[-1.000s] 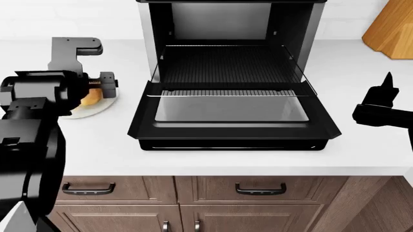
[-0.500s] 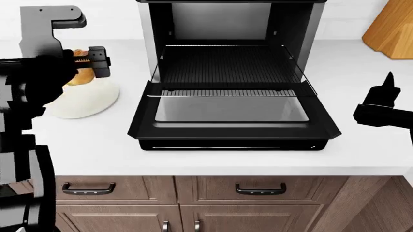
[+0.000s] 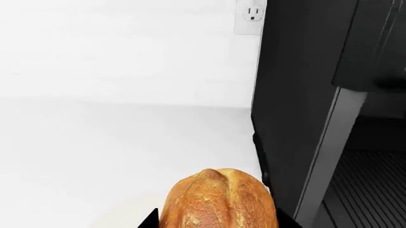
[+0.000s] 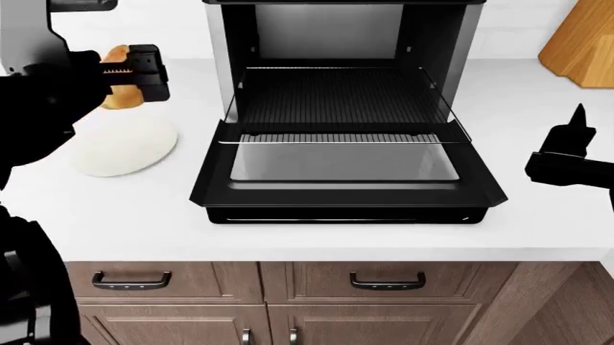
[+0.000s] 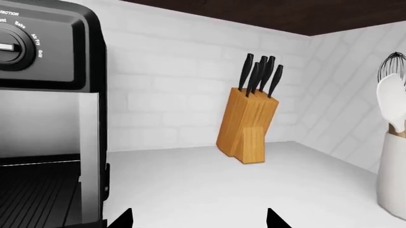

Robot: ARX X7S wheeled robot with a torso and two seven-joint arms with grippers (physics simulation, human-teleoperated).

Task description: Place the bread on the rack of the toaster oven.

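A white bench (image 4: 317, 241) runs under white brick walls (image 5: 165, 80), evenly lit. Below it sit brown wood cabinets (image 4: 287, 302) with dark handles (image 4: 131, 280). An outlet (image 3: 250, 16) is set in the wall ahead of the left hand. A knife block (image 5: 246, 121) stands ahead of the right hand, a white utensil crock (image 5: 393, 166) further to its right.

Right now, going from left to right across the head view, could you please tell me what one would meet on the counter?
Bread held in the left gripper above the white plate → toaster oven with its door down → right gripper → wooden knife block.
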